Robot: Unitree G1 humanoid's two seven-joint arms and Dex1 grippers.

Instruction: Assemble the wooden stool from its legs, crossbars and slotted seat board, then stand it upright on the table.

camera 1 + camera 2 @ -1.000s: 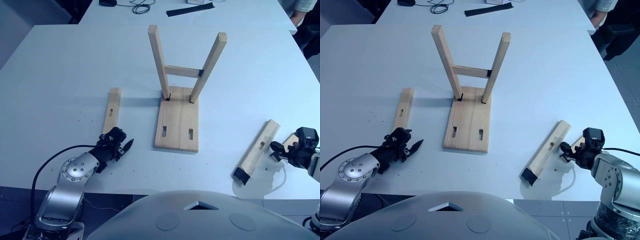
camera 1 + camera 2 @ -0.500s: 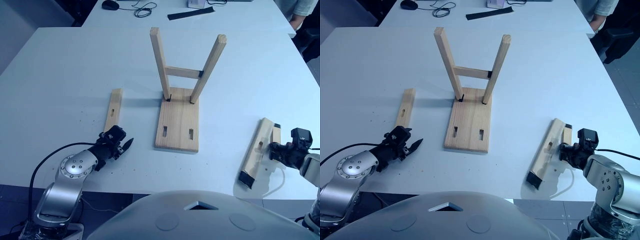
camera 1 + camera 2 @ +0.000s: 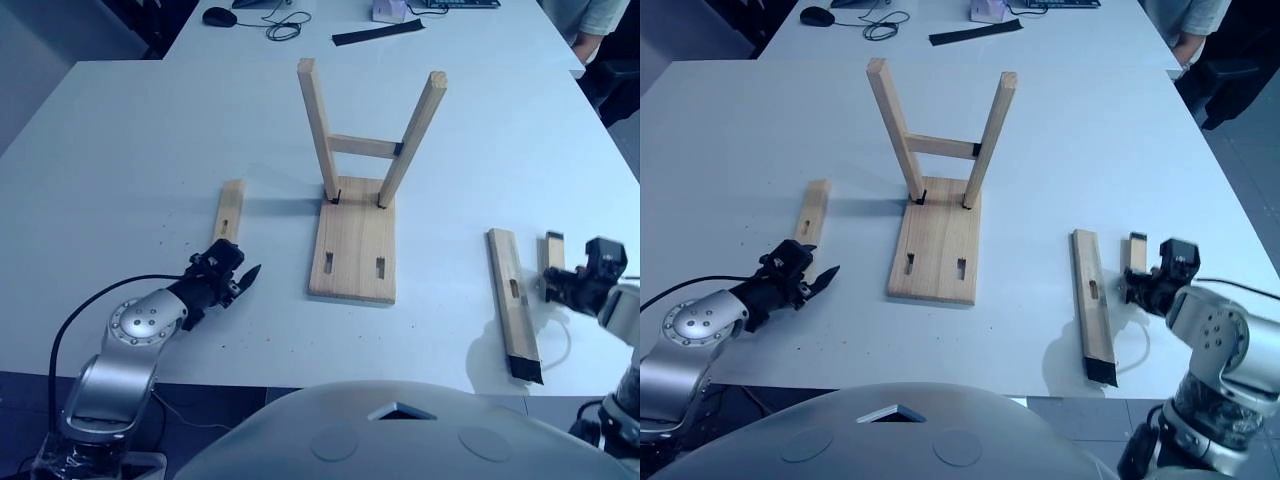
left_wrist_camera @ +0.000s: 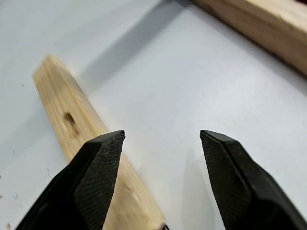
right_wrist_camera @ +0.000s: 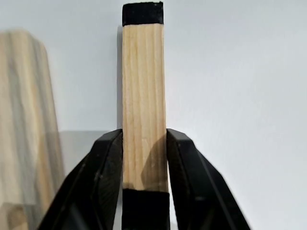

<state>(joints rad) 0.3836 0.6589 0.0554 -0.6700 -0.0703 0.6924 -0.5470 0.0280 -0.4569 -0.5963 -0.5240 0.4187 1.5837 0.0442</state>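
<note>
White table [image 3: 120,150] carries the seat board [image 3: 353,245] lying flat, with 2 legs [image 3: 318,125] upright in its far slots and 1 crossbar [image 3: 362,146] between them. The 2 near slots are vacant, so assembly is judged half done.

On the right, a loose leg [image 3: 513,300] has swung from diagonal to near parallel with the board. On the left lies a second loose leg [image 3: 229,211]. The left gripper [image 4: 162,135], jaws wide and unloaded, has advanced to its near end. The right gripper [image 5: 144,139] clamps the short crossbar [image 5: 143,86].

Next move: seat that crossbar in a loose leg's mortise.

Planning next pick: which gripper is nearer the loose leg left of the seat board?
Left. Left gripper open by the loose leg; right gripper far across the seat board.
</note>
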